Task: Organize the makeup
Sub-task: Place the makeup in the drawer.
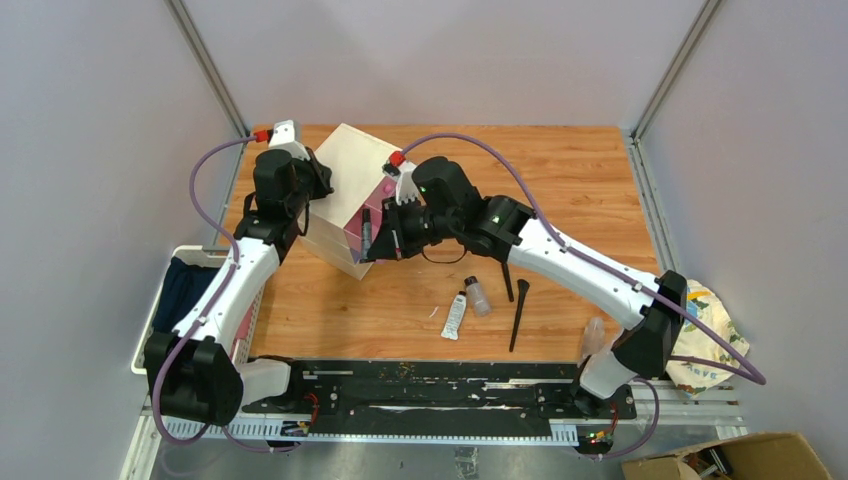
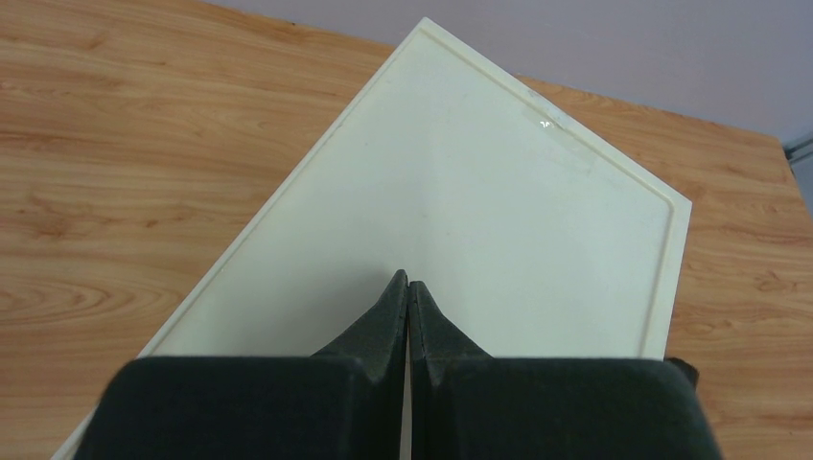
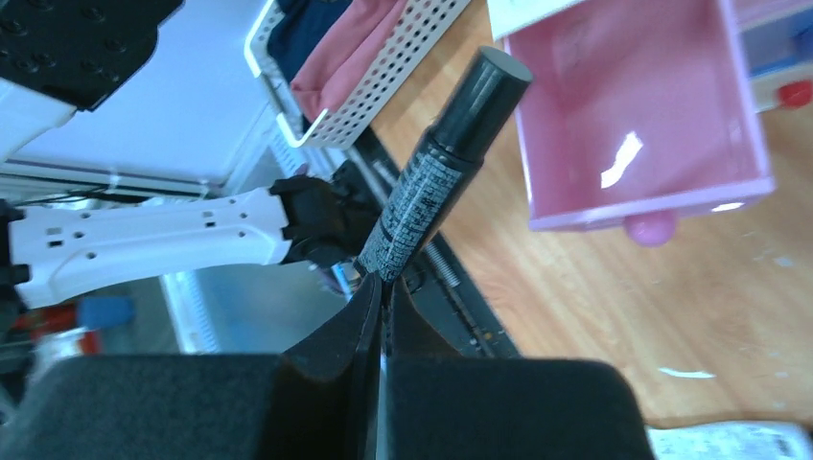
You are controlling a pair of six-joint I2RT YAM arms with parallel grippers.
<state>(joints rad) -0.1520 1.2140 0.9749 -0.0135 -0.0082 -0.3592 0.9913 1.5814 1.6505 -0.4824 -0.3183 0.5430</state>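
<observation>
My right gripper (image 1: 383, 243) (image 3: 383, 287) is shut on the tail end of a slim black tube with white print (image 3: 443, 163) (image 1: 368, 228), held over the open pink drawer (image 3: 638, 125) of the cream box (image 1: 345, 190). My left gripper (image 2: 408, 284) is shut and empty, resting on or just above the box's flat top (image 2: 499, 192). On the table lie a white squeeze tube (image 1: 455, 315), a small clear bottle (image 1: 477, 296) and two black-handled brushes (image 1: 518, 315), (image 1: 506, 280). Another clear bottle (image 1: 592, 338) stands by the right arm's base.
A white basket (image 1: 165, 300) with dark and pink cloth sits off the table's left edge; it also shows in the right wrist view (image 3: 383, 77). A patterned cloth (image 1: 705, 335) lies at the right edge. A purple drawer (image 3: 777, 48) sits beside the pink one.
</observation>
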